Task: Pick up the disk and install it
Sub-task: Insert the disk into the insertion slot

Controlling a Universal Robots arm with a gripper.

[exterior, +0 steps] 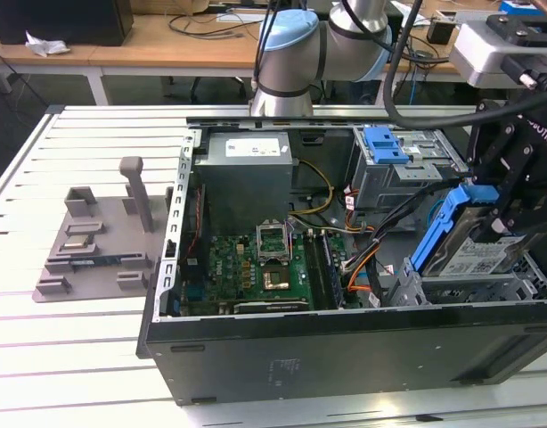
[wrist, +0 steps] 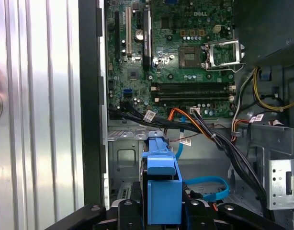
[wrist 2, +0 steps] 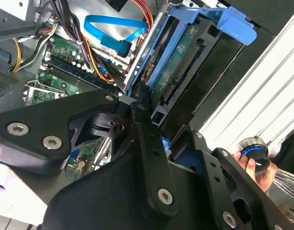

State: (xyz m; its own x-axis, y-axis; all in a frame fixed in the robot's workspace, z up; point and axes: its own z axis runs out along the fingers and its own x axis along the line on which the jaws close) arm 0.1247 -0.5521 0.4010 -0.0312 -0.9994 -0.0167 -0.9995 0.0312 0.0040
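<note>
The disk (exterior: 474, 257), a silver drive with a white-and-blue label in blue carrier rails, hangs tilted at the right end of the open computer case (exterior: 256, 343), just above a grey metal drive cage (exterior: 452, 290). My gripper (exterior: 493, 218) is shut on it from above. In the second wrist view the disk (wrist 2: 185, 62) shows its green circuit side, with a black finger (wrist 2: 146, 125) pressed on its edge. In the first wrist view the blue carrier (wrist: 161, 187) stands end-on between the gripper's (wrist: 161, 216) two black fingers.
The case holds a motherboard (exterior: 260, 267), a power supply (exterior: 247, 169), and black and orange cables (exterior: 363, 254) beside the cage. A blue bracket (exterior: 385, 143) tops the grey upper drive bay. A grey fixture (exterior: 95, 241) sits at the exterior view's left. A person's hand (wrist 2: 254, 167) is near.
</note>
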